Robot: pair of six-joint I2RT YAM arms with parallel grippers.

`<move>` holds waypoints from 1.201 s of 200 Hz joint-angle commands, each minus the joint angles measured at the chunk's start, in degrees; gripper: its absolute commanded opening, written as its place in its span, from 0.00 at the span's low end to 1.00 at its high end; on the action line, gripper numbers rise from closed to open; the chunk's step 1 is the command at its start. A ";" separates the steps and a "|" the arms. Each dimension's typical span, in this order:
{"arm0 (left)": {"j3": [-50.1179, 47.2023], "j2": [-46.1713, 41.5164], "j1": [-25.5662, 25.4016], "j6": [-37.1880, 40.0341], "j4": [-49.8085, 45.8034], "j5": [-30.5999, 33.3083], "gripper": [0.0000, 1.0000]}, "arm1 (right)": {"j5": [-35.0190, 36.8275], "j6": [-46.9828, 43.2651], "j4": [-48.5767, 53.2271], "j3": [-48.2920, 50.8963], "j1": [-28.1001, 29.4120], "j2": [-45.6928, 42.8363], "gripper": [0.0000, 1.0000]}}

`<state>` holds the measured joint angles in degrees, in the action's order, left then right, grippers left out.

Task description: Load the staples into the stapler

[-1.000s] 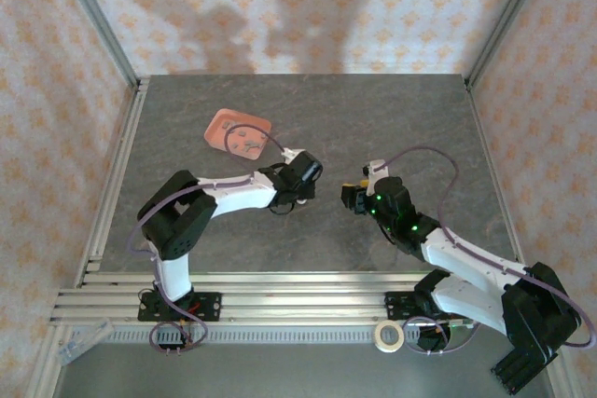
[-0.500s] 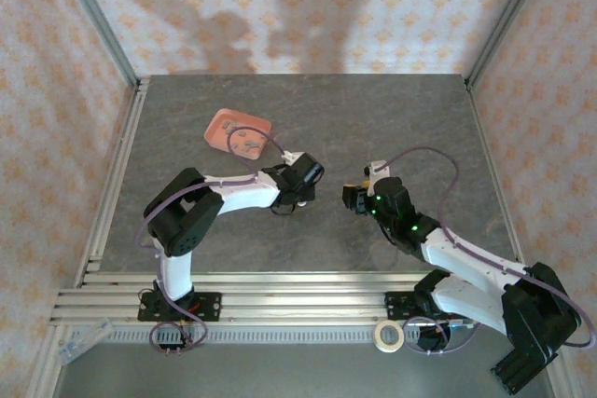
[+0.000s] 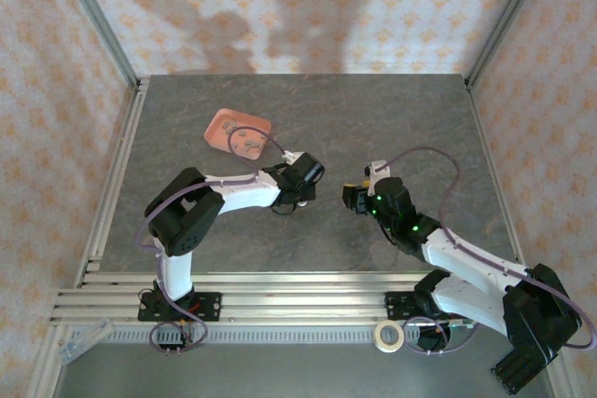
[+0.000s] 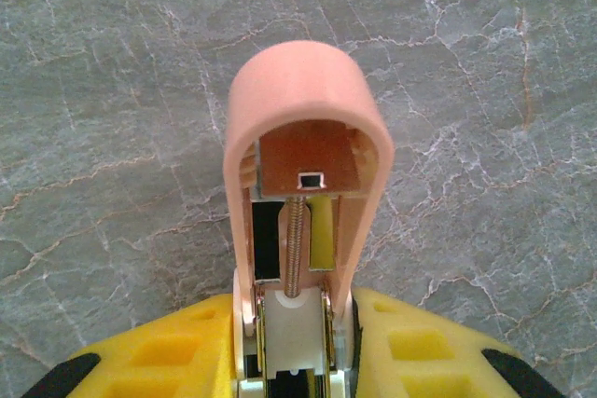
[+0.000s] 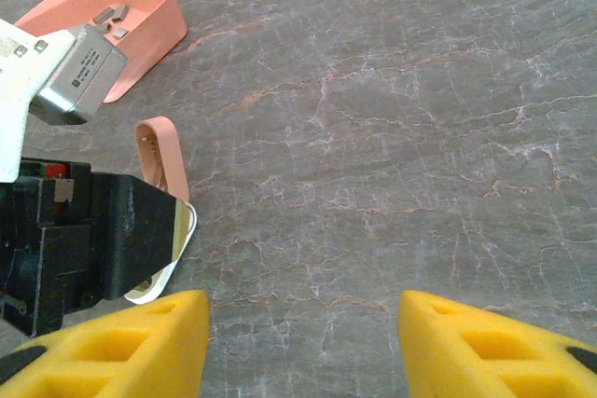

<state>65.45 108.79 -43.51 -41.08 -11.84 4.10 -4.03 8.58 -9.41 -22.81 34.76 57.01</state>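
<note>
So the left gripper (image 4: pixel 294 303) is clamped on the stapler (image 4: pixel 298 81), yellow fingers (image 4: pixel 159 356) pressed against either side of its base. The pink top is swung up and away from the base, so from the left wrist camera you're looking straight into the underside of the lid. There's a thin coiled spring running down the middle and a little square opening at the far end. I honestly can't tell if there's anything sitting in the channel.

The stapler is being held above the grey marbled table (image 3: pixel 373 118), roughly mid-table, with nothing under it but bare surface.

The right gripper (image 5: pixel 300 309) is about half open with nothing between its fingers, pointing toward the left one from just beside it. In its own camera you can see the pink lid sticking up out of the other gripper's black body, with the pale base peeking out below.

The staples (image 5: pixel 104 15) are sitting in the salmon-pink tray (image 5: pixel 149 39), a few small grey bits on its floor. The tray's toward the back left of the table, beyond the left gripper and not touching it.

There's also a roll of tape (image 3: pixel 389 335) by the front rail (nobody's near it).
</note>
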 commanded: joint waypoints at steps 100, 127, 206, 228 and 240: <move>1.56 1.93 -0.83 3.90 -2.41 -0.15 0.26 | 0.60 -0.07 0.92 0.47 0.02 -2.39 0.55; 1.61 1.69 -0.86 4.03 -2.47 -0.19 0.26 | 0.53 -0.21 0.97 0.48 -0.05 -2.61 0.56; 1.64 -1.39 -0.86 4.65 -3.03 0.34 0.34 | -0.40 -0.66 1.48 0.40 -0.05 -3.47 0.56; 1.77 -3.35 -0.86 5.20 -3.58 1.06 0.38 | -1.16 -0.69 1.27 0.40 -0.05 -3.88 0.57; 1.62 -4.58 -0.83 5.48 -3.96 1.54 0.39 | -1.72 -0.68 0.92 0.31 -0.04 -3.85 0.57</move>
<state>65.98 108.31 -43.90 -36.93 -13.52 3.88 -4.73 8.36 -8.49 -22.81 34.76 54.30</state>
